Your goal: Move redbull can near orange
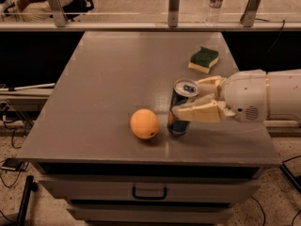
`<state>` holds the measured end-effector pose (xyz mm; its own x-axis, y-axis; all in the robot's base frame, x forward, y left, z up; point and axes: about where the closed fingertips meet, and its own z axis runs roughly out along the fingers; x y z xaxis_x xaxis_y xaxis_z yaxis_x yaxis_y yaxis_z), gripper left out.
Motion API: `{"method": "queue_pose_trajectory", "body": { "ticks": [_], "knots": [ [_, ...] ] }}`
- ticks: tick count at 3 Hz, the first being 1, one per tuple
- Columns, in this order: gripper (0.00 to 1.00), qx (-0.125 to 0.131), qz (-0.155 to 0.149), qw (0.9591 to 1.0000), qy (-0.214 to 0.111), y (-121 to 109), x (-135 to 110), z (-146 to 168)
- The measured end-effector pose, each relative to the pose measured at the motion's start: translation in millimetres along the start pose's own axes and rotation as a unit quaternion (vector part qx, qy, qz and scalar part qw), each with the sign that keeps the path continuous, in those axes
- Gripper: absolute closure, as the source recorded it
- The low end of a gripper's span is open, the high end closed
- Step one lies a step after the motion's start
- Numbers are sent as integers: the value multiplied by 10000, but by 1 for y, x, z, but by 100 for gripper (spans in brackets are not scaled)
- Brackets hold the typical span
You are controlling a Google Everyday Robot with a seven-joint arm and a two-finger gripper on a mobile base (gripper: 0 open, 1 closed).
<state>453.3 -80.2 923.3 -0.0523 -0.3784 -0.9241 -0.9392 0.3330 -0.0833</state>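
The redbull can, blue and silver with a silver top, stands on the grey table just right of the orange, with a small gap between them. My gripper reaches in from the right and is shut on the redbull can, one cream finger across its front and the other finger behind its top. The can's base looks to be resting on the tabletop.
A green-and-yellow sponge lies on the table behind the gripper. A clear water bottle stands beyond the glass rail at the back. The table's front edge is close below the orange and the can, with a drawer under it.
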Motion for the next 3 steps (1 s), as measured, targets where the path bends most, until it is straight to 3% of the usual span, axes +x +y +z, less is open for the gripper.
{"method": "queue_pose_trajectory", "body": {
  "ticks": [1, 2, 3],
  "knots": [
    [75, -242, -21, 9997, -92, 3, 3, 8],
    [52, -285, -33, 9995, -99, 4, 2, 11],
    [20, -308, -53, 9995, -92, 6, 0, 13]
  ]
}}
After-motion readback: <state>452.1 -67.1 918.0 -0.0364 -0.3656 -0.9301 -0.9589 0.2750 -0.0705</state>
